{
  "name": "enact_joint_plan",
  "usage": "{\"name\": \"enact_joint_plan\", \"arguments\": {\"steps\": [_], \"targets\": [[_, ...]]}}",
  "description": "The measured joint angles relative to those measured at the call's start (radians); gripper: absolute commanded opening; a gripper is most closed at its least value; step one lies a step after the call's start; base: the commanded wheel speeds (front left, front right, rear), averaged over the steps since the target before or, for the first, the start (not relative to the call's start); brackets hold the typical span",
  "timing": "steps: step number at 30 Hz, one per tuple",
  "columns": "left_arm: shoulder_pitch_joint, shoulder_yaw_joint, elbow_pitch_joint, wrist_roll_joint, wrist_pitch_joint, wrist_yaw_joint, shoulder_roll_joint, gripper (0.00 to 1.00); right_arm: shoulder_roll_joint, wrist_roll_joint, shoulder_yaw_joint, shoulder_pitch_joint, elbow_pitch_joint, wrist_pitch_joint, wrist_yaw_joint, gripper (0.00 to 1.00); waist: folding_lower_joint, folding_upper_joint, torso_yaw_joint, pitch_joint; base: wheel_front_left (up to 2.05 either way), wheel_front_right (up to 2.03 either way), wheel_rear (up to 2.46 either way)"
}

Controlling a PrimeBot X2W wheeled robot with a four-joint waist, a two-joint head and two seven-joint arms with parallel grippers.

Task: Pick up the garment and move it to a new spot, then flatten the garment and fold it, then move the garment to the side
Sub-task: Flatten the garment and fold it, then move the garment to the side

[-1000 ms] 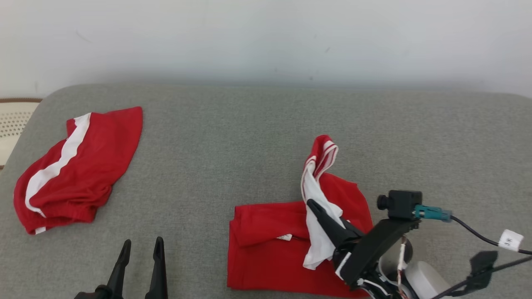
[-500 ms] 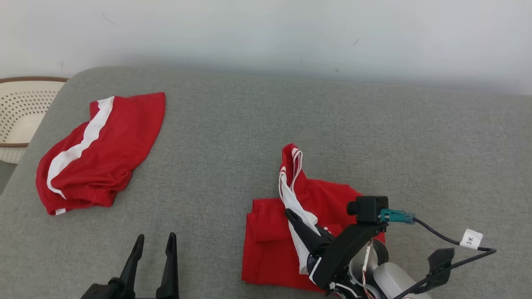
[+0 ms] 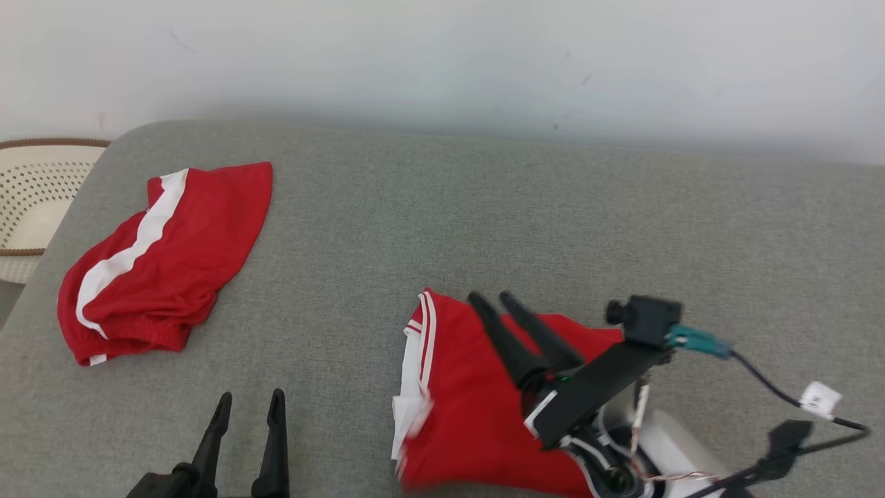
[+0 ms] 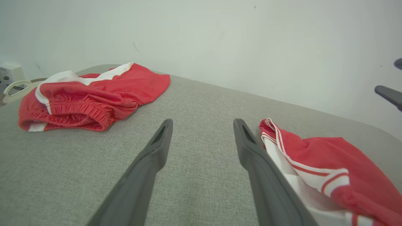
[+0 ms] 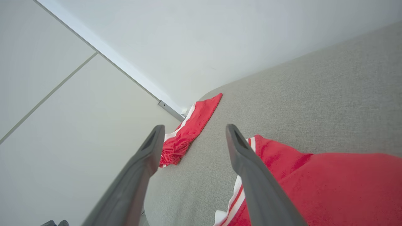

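A red garment (image 3: 470, 401) with white stripes lies folded on the grey cushion, near its front edge and right of centre; it also shows in the left wrist view (image 4: 317, 160) and right wrist view (image 5: 314, 185). My right gripper (image 3: 494, 299) hovers over it, open, with nothing between its fingers. In the right wrist view the right gripper (image 5: 191, 128) stands with jaws apart above the garment's striped edge. My left gripper (image 3: 250, 401) is open at the lower left, apart from the garment; the left gripper (image 4: 202, 122) points across bare cushion.
A second red garment (image 3: 159, 263) with a white stripe lies bunched at the cushion's left end. A cream perforated basket (image 3: 34, 194) stands beyond the cushion's left edge. A white wall runs behind the grey cushion (image 3: 484, 207). A black cable (image 3: 795, 401) trails from my right wrist.
My right gripper has opened and let go of the white-striped flap, which is still falling. The gripper has lifted clear. The head camera has shifted slightly.
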Motion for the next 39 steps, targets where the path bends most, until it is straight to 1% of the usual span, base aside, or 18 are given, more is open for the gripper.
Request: {"name": "enact_joint_plan", "arguments": {"steps": [4, 7, 9, 11, 13, 17, 23, 28, 39], "targets": [[0.013, 0.012, -0.007, 0.005, 0.000, -0.001, 0.000, 1.00, -0.053, 0.004, -0.040, -0.008, -0.047, -0.054, 0.000, 1.00, 0.0000, 0.0000, -0.012, -0.010, 0.00, 0.00, 0.00], [0.020, 0.021, -0.016, 0.010, 0.000, -0.001, 0.000, 1.00, -0.098, -0.024, -0.075, -0.007, -0.049, -0.082, 0.000, 1.00, -0.0001, 0.0000, -0.020, -0.017, 0.00, 0.00, 0.00], [0.029, 0.028, -0.020, 0.013, 0.000, -0.001, 0.000, 1.00, -0.126, -0.059, -0.097, 0.001, -0.030, -0.094, 0.000, 1.00, -0.0001, 0.0000, -0.024, -0.022, 0.00, 0.00, 0.00], [0.038, 0.035, -0.024, 0.013, 0.000, 0.000, 0.000, 1.00, -0.154, -0.127, -0.118, 0.012, 0.009, -0.098, 0.000, 1.00, -0.0002, 0.0000, -0.027, -0.028, 0.00, 0.00, 0.00], [0.042, 0.039, -0.032, 0.014, 0.000, 0.003, 0.000, 1.00, -0.165, -0.168, -0.144, 0.032, 0.046, -0.087, 0.000, 1.00, -0.0003, 0.0000, -0.029, -0.031, 0.00, 0.00, 0.00], [0.057, 0.046, -0.047, 0.022, 0.000, 0.010, 0.000, 1.00, -0.157, -0.235, -0.193, 0.069, 0.102, -0.056, 0.000, 1.00, -0.0002, 0.0000, -0.033, -0.034, 0.00, 0.00, 0.00], [0.071, 0.063, -0.060, 0.031, 0.000, 0.015, 0.000, 1.00, -0.119, -0.285, -0.235, 0.112, 0.159, 0.012, 0.000, 1.00, -0.0002, 0.0000, -0.041, -0.031, 0.00, 0.00, 0.00], [0.071, 0.065, -0.064, 0.032, 0.000, 0.015, 0.000, 1.00, -0.088, -0.301, -0.243, 0.128, 0.204, 0.039, 0.000, 1.00, -0.0002, 0.0000, -0.041, -0.021, 0.00, 0.00, 0.00], [0.063, 0.058, -0.060, 0.032, 0.000, 0.015, 0.000, 1.00, -0.055, -0.298, -0.223, 0.126, 0.297, 0.073, 0.000, 1.00, -0.0002, 0.0000, -0.026, 0.002, 0.00, 0.00, 0.00]]}}
